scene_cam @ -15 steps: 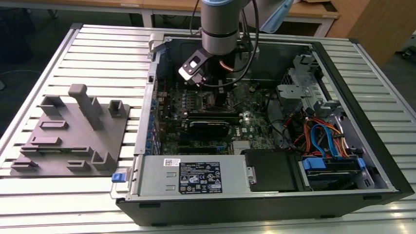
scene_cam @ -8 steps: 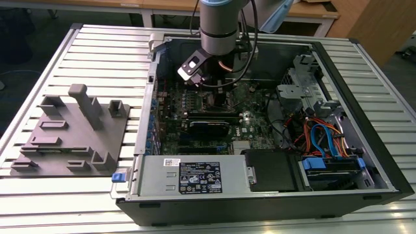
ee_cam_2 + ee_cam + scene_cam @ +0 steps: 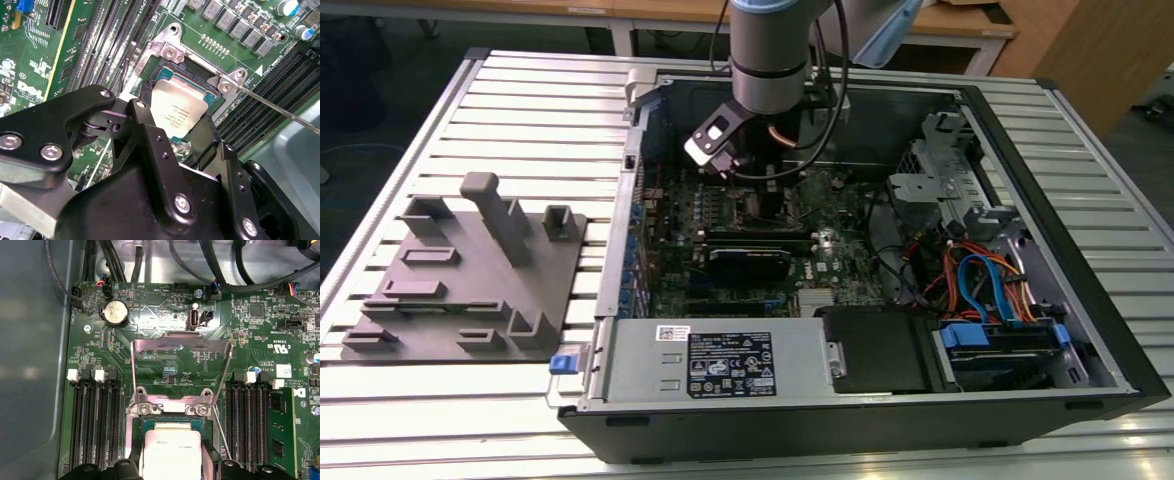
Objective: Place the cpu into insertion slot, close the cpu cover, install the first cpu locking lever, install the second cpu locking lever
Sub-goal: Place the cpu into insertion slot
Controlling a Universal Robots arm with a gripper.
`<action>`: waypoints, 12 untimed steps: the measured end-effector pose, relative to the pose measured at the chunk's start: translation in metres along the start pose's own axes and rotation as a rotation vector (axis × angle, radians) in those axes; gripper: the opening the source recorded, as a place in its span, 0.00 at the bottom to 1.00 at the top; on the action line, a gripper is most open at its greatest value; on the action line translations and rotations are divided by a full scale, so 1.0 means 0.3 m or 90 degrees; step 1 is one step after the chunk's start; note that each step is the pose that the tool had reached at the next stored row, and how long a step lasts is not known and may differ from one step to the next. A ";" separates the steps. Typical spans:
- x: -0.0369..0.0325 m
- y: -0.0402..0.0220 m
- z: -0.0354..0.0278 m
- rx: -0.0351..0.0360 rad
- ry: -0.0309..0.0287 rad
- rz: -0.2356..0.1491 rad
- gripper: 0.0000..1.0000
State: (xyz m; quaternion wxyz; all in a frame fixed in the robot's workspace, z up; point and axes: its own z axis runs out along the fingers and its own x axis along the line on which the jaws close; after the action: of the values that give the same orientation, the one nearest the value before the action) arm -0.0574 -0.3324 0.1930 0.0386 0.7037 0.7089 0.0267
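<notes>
Raised cover [image 3: 165, 341] — cpu [image 3: 177, 107] in claw [image 3: 174, 120] (seemingly)

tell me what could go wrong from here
The cpu, gripped by the pincer, looks slightly skewed over the insertion slot; seated crooked, it could damage the slot. The raised cpu cover and the thin lever stand close by, so the pincer might snag them.

cpu: I am seeing the cpu [image 3: 170, 452] lying silver face up over the insertion slot [image 3: 167, 421]
gripper: the gripper [image 3: 172, 467] is clasping it; black fingers [image 3: 127, 469] are pressing on opposite sides
cpu cover: the cpu cover [image 3: 180, 342] is standing raised; green board [image 3: 180, 371] is showing through its window
locking lever: a wire locking lever [image 3: 220, 435] is slanting beside the slot
memory slots: memory slots [image 3: 95, 425] are running along either side
</notes>
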 end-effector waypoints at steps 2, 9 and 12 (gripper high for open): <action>0.000 0.000 0.002 0.0000 0.0002 0.000 0.54; 0.000 -0.001 0.009 0.0000 0.0012 -0.009 0.54; 0.000 -0.001 0.009 -0.0001 0.0013 -0.009 0.54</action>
State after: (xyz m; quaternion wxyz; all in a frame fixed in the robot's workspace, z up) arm -0.0574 -0.3324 0.1903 0.0381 0.6988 0.7137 0.0272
